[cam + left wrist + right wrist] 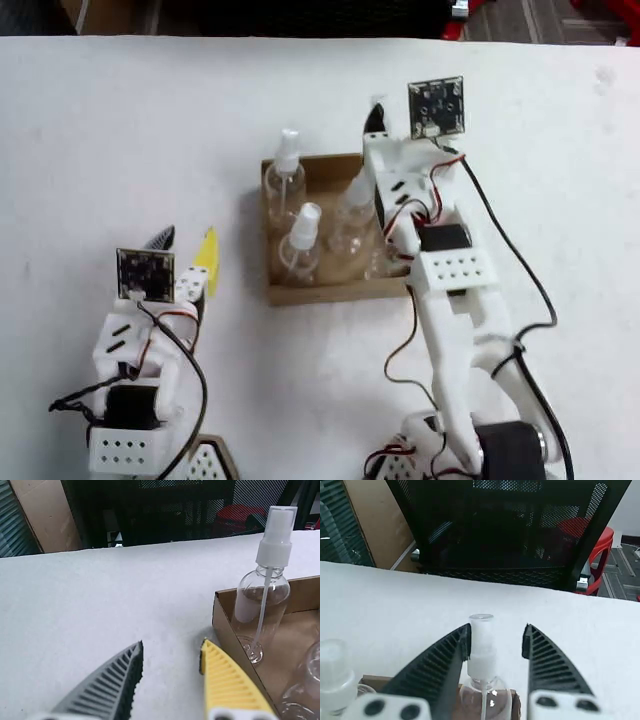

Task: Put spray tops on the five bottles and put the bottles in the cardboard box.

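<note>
L gripper (187,242) low by tabletop (120,120), just beside cardboard box (330,292). Grey + yellow fingers (225,685) spread apart, gripping nothing. R gripper (496,630) over far side of box, fingers open, straddling white spray top (481,645) of clear bottle (485,700): one finger close against it, other apart. At least 3 capped bottles upright in box, incl. corner bottle (262,597) on L arm's side and front bottle (300,248).
</note>
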`<action>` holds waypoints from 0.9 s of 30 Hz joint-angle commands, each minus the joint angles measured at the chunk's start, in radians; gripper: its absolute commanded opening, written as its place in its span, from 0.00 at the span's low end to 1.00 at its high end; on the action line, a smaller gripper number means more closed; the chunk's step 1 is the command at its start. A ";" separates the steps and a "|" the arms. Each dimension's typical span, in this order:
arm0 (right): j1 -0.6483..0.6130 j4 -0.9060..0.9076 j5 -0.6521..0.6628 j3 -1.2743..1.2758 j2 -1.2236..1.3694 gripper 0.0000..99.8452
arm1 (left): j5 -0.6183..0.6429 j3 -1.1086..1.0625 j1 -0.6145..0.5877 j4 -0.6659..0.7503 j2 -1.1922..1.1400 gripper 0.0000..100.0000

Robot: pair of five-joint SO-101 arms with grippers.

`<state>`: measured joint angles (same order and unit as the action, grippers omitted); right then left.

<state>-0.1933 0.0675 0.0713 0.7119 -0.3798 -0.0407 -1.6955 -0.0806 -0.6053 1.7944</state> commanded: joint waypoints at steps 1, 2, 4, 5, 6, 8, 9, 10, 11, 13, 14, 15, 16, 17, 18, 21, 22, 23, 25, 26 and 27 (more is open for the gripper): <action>-0.007 -0.005 0.006 0.018 -0.096 0.14 | -0.006 0.003 0.015 0.032 0.005 0.17; -0.007 -0.005 0.006 0.025 -0.107 0.14 | -0.006 0.003 0.015 0.032 0.005 0.17; -0.004 -0.005 0.011 0.037 -0.127 0.14 | -0.006 0.003 0.015 0.032 0.005 0.17; -0.001 -0.004 0.012 0.038 -0.130 0.14 | -0.006 0.003 0.015 0.032 0.005 0.17; 0.002 -0.004 0.012 0.040 -0.131 0.14 | -0.006 0.003 0.015 0.032 0.005 0.17; 0.004 -0.001 0.012 0.040 -0.131 0.13 | -0.006 0.003 0.015 0.032 0.005 0.17; 0.007 0.001 0.008 0.040 -0.131 0.13 | -0.006 0.003 0.015 0.032 0.005 0.17; 0.016 0.001 0.005 0.037 -0.131 0.13 | -0.006 0.003 0.015 0.032 0.005 0.17; 0.024 0.001 0.005 0.034 -0.130 0.13 | -0.008 0.003 0.015 0.032 0.005 0.17; 0.042 -0.002 0.005 0.026 -0.130 0.13 | -0.008 0.003 0.015 0.032 0.005 0.17; 0.048 0.005 0.005 0.011 -0.128 0.13 | -0.008 0.003 0.015 0.032 0.005 0.17; 0.054 0.025 0.005 -0.008 -0.127 0.13 | -0.008 0.003 0.015 0.032 0.005 0.17; 0.058 0.056 0.005 -0.028 -0.127 0.13 | -0.008 0.003 0.015 0.032 0.005 0.17; 0.058 0.096 0.005 -0.057 -0.127 0.13 | -0.006 0.003 0.015 0.032 0.005 0.17; 0.058 0.145 0.005 -0.087 -0.127 0.13 | -0.006 0.003 0.015 0.032 0.005 0.17; 0.050 0.292 0.005 -0.192 -0.114 0.13 | -0.006 0.003 0.015 0.032 0.004 0.17; 0.050 0.334 0.005 -0.236 -0.097 0.13 | -0.008 0.003 0.015 0.032 0.004 0.17; 0.048 0.378 0.005 -0.285 -0.074 0.13 | -0.008 0.003 0.015 0.032 0.004 0.17; 0.048 0.467 0.011 -0.400 -0.007 0.13 | -0.009 0.003 0.015 0.031 0.004 0.17; 0.048 0.516 0.014 -0.468 0.036 0.13 | -0.009 0.003 0.015 0.029 0.004 0.17; 0.048 0.572 0.014 -0.543 0.087 0.13 | -0.009 0.003 0.015 0.029 0.004 0.17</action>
<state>-0.1550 0.4695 0.0713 0.4327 -0.4058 -0.0407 -1.6955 -0.0806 -0.6053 1.7944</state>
